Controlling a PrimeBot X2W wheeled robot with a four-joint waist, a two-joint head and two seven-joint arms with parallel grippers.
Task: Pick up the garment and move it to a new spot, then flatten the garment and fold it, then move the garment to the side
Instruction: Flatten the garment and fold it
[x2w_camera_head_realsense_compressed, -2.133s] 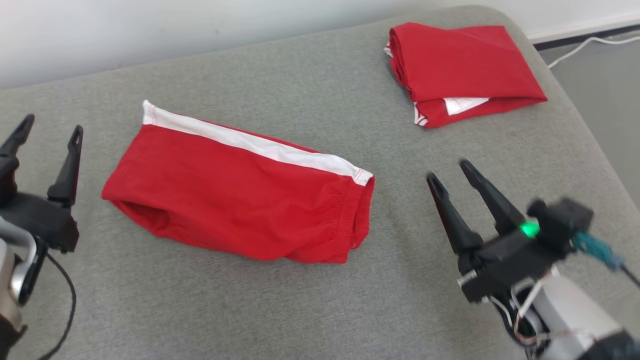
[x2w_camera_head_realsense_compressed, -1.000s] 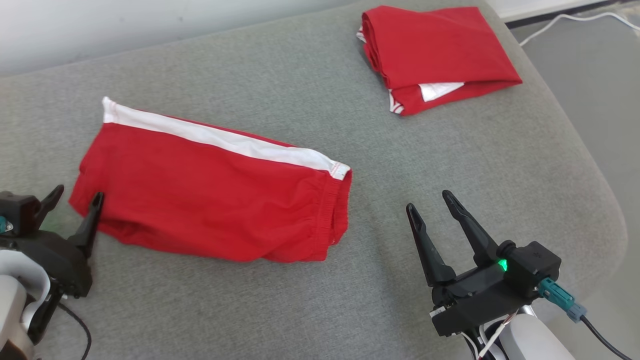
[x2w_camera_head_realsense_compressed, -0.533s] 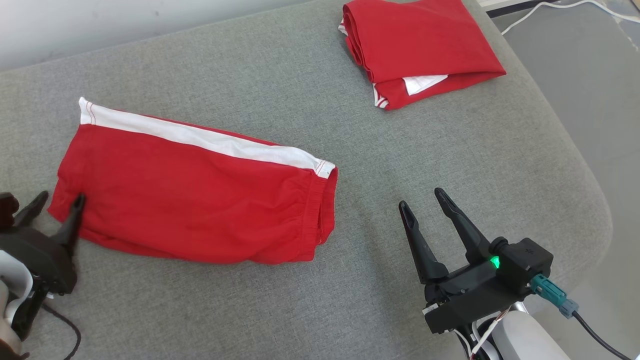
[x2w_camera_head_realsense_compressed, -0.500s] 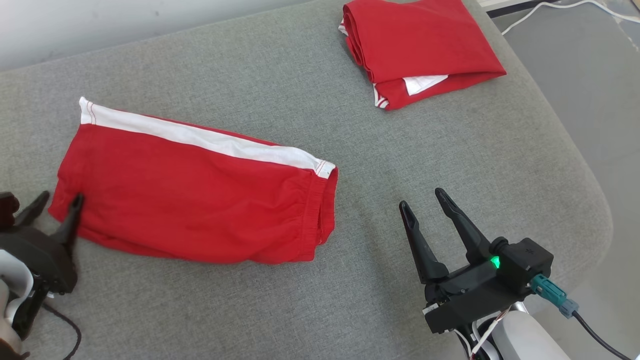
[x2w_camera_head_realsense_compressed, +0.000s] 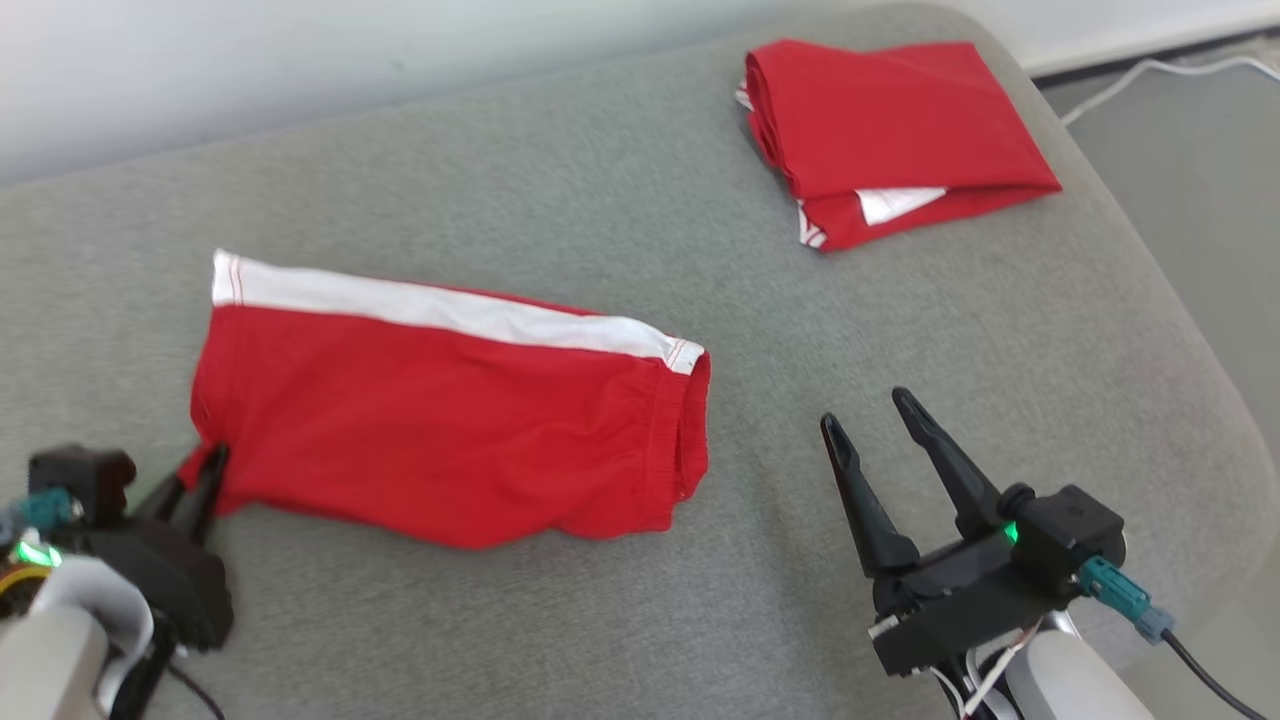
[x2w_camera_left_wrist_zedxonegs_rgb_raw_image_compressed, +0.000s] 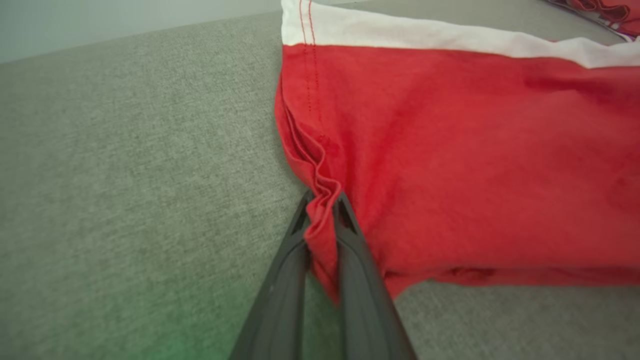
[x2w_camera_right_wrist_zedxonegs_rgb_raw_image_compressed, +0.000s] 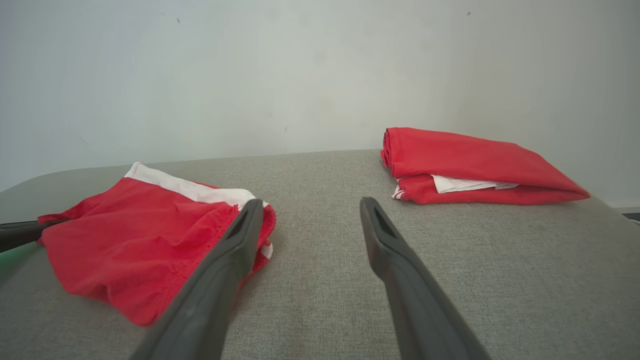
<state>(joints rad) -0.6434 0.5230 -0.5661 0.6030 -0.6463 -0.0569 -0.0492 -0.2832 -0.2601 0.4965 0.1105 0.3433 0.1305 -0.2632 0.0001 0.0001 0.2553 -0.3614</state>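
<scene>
Pinches the garment (x2w_camera_head_realsense_compressed: 440, 440) at its eight-o'clock corner with the left tool (x2w_camera_left_wrist_zedxonegs_rgb_raw_image_compressed: 324, 197) nearly closed on bunched cloth, long axis lying nine-to-three mid-table (x2w_camera_head_realsense_compressed: 600, 200), and holds the right tool (x2w_camera_head_realsense_compressed: 865, 408) spread wide, empty, near the three-o'clock end.

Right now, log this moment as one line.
phase: grasp | left fingers: shut on near-left edge of red fabric shorts with white stripe | right fingers: open, clear of cloth | folded red garment: far right

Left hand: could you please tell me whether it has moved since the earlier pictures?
Yes. The left hand has closed in rightward on the red shorts, from beside their left edge to pinching their near-left corner.
</scene>
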